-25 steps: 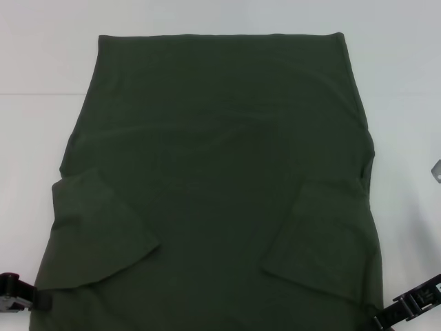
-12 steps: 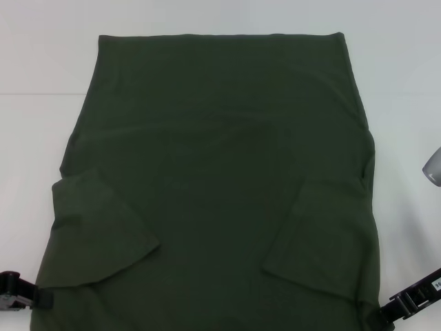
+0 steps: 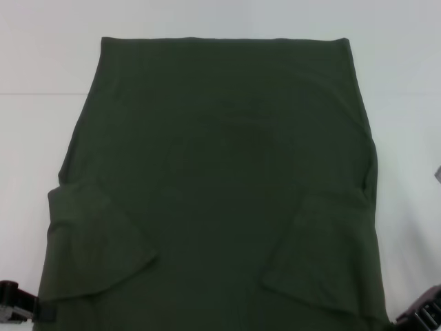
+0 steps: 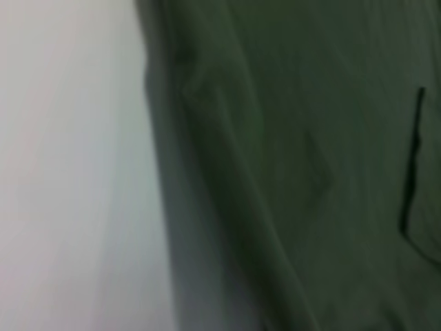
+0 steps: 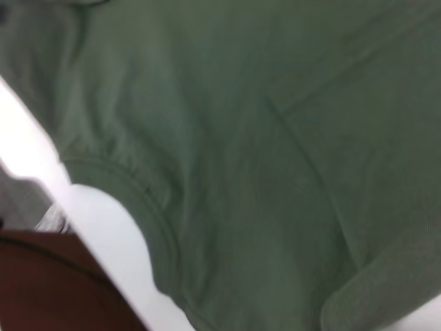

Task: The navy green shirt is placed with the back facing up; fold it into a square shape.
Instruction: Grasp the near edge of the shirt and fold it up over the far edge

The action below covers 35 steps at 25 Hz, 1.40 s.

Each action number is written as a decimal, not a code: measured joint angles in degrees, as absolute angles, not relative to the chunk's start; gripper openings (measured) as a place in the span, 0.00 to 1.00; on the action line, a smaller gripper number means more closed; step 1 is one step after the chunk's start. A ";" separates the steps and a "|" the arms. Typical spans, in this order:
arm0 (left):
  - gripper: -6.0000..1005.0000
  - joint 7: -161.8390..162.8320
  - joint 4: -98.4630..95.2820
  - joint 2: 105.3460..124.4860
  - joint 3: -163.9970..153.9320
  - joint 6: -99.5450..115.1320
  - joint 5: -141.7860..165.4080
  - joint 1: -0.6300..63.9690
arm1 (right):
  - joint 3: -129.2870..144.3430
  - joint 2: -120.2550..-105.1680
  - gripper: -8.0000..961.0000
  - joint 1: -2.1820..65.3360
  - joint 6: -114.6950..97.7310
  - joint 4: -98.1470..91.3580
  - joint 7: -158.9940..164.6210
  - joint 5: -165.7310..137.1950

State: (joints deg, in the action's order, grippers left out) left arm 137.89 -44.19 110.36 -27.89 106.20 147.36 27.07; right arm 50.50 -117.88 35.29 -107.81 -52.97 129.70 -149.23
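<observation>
Olive-green soft cotton fills nearly the whole work surface: the navy green shirt (image 3: 220,179), a large dark short-sleeved T-shirt, lies spread on the white table (image 3: 41,55) with its plain back up, hem away from the robot and shoulders toward it. Both short sleeves are already turned inward over the body, the left sleeve flap (image 3: 96,248) and the right sleeve flap (image 3: 320,255) resting as angled panels on top of the cloth. The black left gripper (image 3: 17,310) sits at the near left corner of the garment, just beside its edge, and the black right gripper (image 3: 420,318) at the near right corner; each holds the fabric at its corner, though so little of either shows that I cannot tell how their jaws stand. To my eye the next step is bringing the near edge up toward the far hem, and the risk lies there. If only one layer is pinched at a corner, the loose sleeve flaps could slide or fall open as the cloth lifts, spoiling the straight sides. If the two arms rise unevenly, the fold line would skew and the result would be no square. The fabric looks limp and slightly rippled near the middle, so dragging it across the table could also bunch it.
</observation>
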 joint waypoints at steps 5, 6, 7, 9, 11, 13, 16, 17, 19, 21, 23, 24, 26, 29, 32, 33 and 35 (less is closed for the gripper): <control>0.06 135.54 -39.71 108.63 -27.12 111.66 146.87 27.05 | 49.26 -116.59 0.06 34.56 -113.17 -52.42 124.36 -149.27; 0.06 135.04 -38.92 108.36 -27.09 112.87 146.81 27.02 | 49.25 -116.21 0.06 34.38 -113.42 -52.04 123.62 -149.35; 0.06 134.35 -38.09 108.11 -27.20 114.07 146.81 26.96 | 49.33 -115.86 0.06 34.22 -113.58 -51.62 122.95 -149.41; 0.06 133.19 -37.01 107.82 -27.59 116.06 146.98 26.89 | 49.55 -115.44 0.06 34.06 -113.63 -50.62 121.72 -149.50; 0.06 132.75 -36.67 107.69 -27.75 116.78 147.14 26.80 | 49.86 -115.21 0.06 34.21 -113.70 -49.31 120.65 -149.53; 0.06 132.73 -36.38 107.64 -28.02 117.14 147.20 26.74 | 50.45 -115.06 0.06 34.50 -113.71 -47.92 119.81 -149.59; 0.06 132.74 -36.13 107.56 -28.31 117.44 147.26 26.73 | 51.56 -115.14 0.06 34.68 -113.71 -47.25 119.47 -149.66; 0.06 132.74 -36.13 107.54 -28.29 117.44 147.25 26.74 | 51.62 -115.18 0.06 34.70 -113.70 -47.23 119.46 -149.66; 0.06 132.78 -36.11 107.54 -28.08 117.45 147.01 26.86 | 50.46 -115.10 0.06 34.72 -113.71 -47.14 119.45 -149.37; 0.06 132.80 -36.10 107.54 -27.20 117.43 146.27 27.18 | 49.56 -115.01 0.06 34.73 -113.71 -47.07 119.48 -149.29; 0.06 132.72 -36.09 107.63 -26.14 117.31 144.89 27.57 | 46.96 -114.87 0.06 34.82 -113.71 -46.87 119.85 -149.19; 0.06 132.65 -36.08 107.72 -25.62 117.02 143.75 27.82 | 44.92 -114.70 0.06 34.97 -113.71 -46.80 120.05 -149.15; 0.06 132.64 -36.06 107.88 -24.41 115.82 141.40 28.27 | 41.13 -114.42 0.06 35.19 -113.72 -46.77 120.06 -148.89; 0.06 133.04 -35.14 108.06 -19.31 112.41 137.54 29.54 | 33.91 -113.25 0.06 35.28 -113.66 -46.69 120.12 -145.84; 0.06 133.27 -34.19 108.05 -16.17 110.14 136.05 30.26 | 28.13 -111.80 0.06 34.79 -113.48 -46.34 120.17 -141.40; 0.05 133.33 -33.79 108.04 -14.83 108.80 135.37 30.60 | 26.63 -111.48 0.06 34.48 -113.16 -46.32 120.17 -139.73; 0.05 133.35 -33.23 108.18 -13.05 105.65 134.29 31.11 | 24.20 -111.16 0.06 33.88 -112.11 -46.33 120.16 -136.73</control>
State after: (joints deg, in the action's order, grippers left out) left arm 133.35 -33.23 108.18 -13.05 105.65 134.29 31.11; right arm 24.20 -111.16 33.88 -112.11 -46.33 120.16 -136.73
